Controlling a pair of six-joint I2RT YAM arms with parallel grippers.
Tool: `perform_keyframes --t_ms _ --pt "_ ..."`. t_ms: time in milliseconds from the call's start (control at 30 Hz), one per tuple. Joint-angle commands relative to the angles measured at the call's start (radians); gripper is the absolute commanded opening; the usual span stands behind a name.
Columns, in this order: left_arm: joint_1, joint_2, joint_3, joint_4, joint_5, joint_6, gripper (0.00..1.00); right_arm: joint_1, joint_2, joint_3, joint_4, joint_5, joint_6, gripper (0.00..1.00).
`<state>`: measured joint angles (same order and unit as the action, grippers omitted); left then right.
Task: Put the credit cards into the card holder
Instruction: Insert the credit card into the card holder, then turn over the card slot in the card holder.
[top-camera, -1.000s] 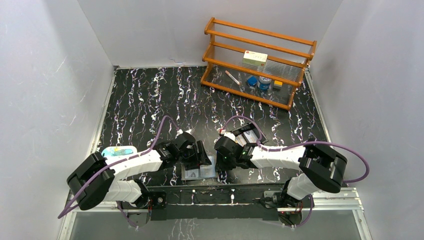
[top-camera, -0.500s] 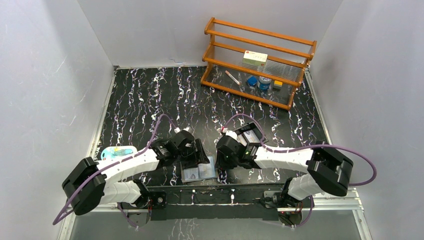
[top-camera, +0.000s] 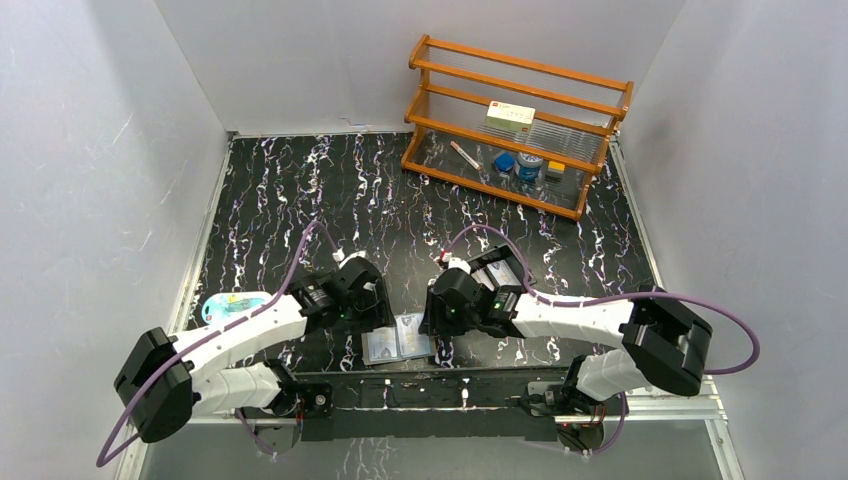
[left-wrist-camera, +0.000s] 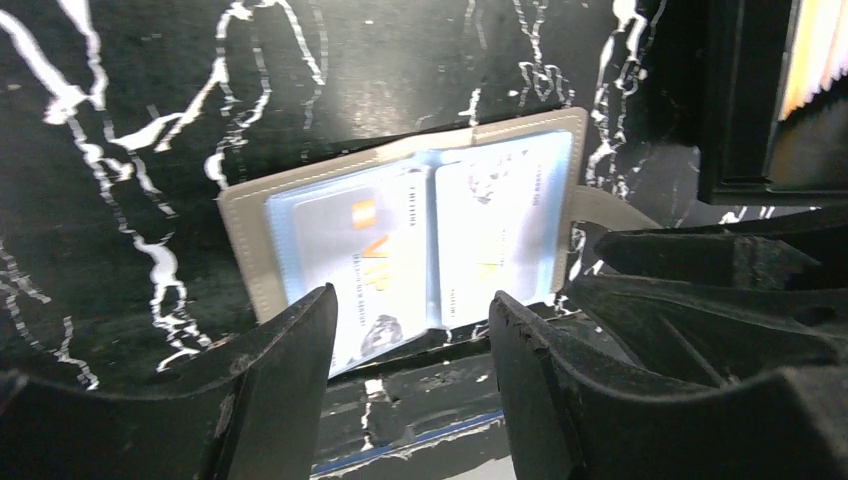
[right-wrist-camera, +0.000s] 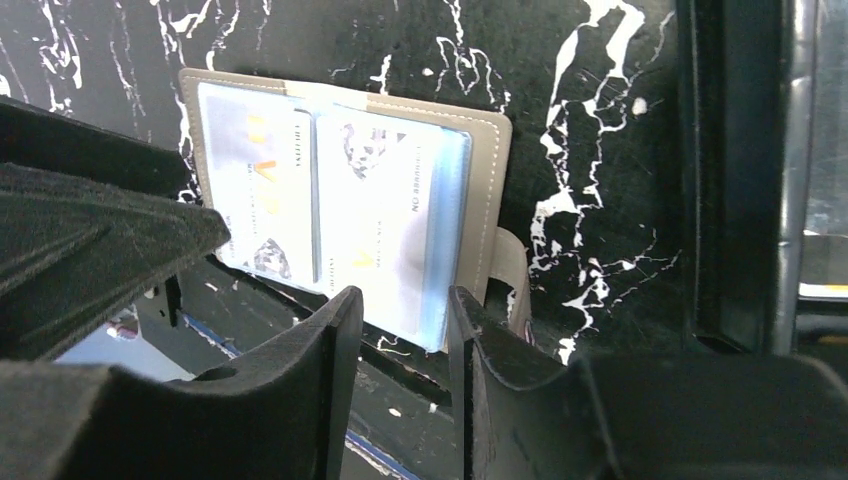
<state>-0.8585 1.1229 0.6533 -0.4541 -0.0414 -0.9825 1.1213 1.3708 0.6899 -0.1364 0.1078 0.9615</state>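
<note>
Card holder (top-camera: 398, 341) is lying open and flat on the desk (top-camera: 280, 190), close to the near edge, between your two hands. Two credit cards (left-wrist-camera: 360, 265) are showing through its clear sleeves, one on each leaf. What look like more cards are standing in the black tray (left-wrist-camera: 735, 100) just beyond the holder on the right. Your left hand (left-wrist-camera: 410, 305) is hovering over the holder with its fingers (left-wrist-camera: 270, 390) spread wide and gripping nothing. Your right hand (right-wrist-camera: 402, 300) is hovering too, its fingers parted only a little and also carrying nothing.

As I judge it, you are sitting between cards. Both top sleeves look filled, so you are probably needing an empty pocket first. When fetching the next card, be taking it by a short edge, leaving most of its length free. Be bringing it in low and nearly flat to the sleeve mouth. Be pressing the left hand on the grey border, not the slick plastic, and be easing off if the holder is sliding along with the card.
</note>
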Motion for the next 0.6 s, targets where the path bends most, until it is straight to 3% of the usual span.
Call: perform_keyframes --t_ms 0,233,467,567 --pt "0.032 -0.051 0.005 -0.114 -0.047 0.041 0.55 0.004 -0.004 0.007 0.078 -0.02 -0.014 0.46" --pt "0.066 -0.084 -0.086 -0.076 0.009 0.036 0.44 0.004 0.059 0.031 0.108 -0.037 -0.024 0.47" --pt "0.075 -0.072 -0.152 -0.018 0.038 0.035 0.43 0.004 0.107 0.044 0.113 -0.025 -0.032 0.48" --pt "0.075 -0.062 -0.174 0.018 0.06 0.032 0.37 0.005 0.125 0.045 0.123 -0.038 -0.032 0.48"
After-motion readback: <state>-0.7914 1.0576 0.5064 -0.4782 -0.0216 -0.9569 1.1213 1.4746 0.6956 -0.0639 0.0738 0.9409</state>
